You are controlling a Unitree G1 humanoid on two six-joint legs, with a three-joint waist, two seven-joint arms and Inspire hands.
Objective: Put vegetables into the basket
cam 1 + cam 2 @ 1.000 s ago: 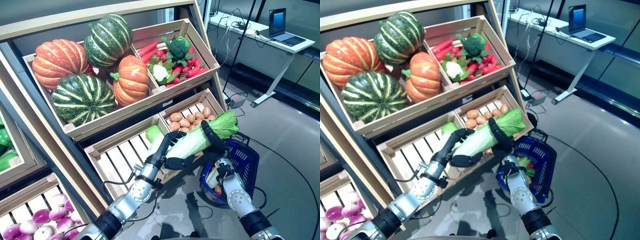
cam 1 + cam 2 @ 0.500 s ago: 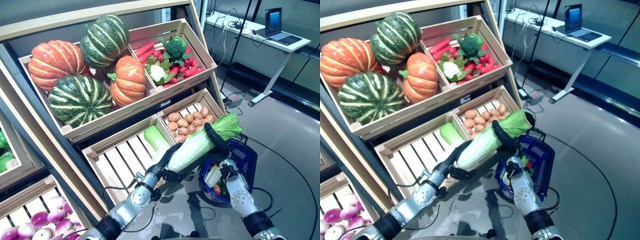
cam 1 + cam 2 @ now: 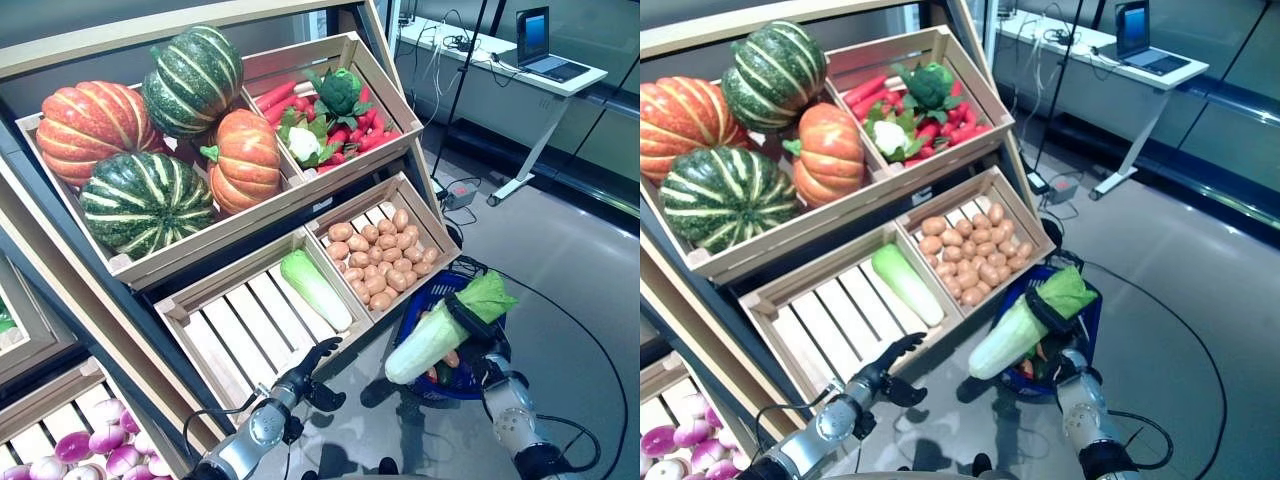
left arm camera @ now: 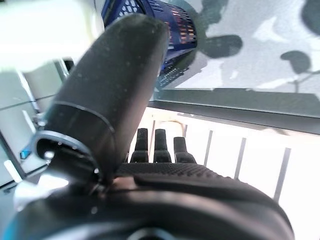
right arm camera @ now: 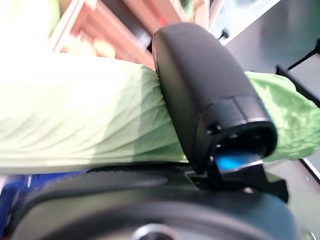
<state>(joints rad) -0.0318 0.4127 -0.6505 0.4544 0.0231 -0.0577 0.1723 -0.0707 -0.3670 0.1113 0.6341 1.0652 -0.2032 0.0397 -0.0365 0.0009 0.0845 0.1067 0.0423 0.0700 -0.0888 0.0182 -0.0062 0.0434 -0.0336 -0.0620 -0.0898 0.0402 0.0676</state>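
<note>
Your right hand (image 3: 470,325) sits at the lower right of the frame, fingers and thumb curled round a long napa cabbage (image 3: 440,330), holding it tilted with the leafy green end up. The cabbage hangs just over the blue basket (image 3: 420,310) on the floor, which already holds a few vegetables. Your left hand (image 3: 312,365) is low in the centre of the frame, in front of the slatted wooden crate (image 3: 250,310), with its fingers relaxed and holding nothing. A second cabbage (image 3: 313,288) lies in that crate. Beside it, a crate of potatoes (image 3: 380,260) sits right of centre. Pumpkins (image 3: 150,130) fill the upper left crate.
</note>
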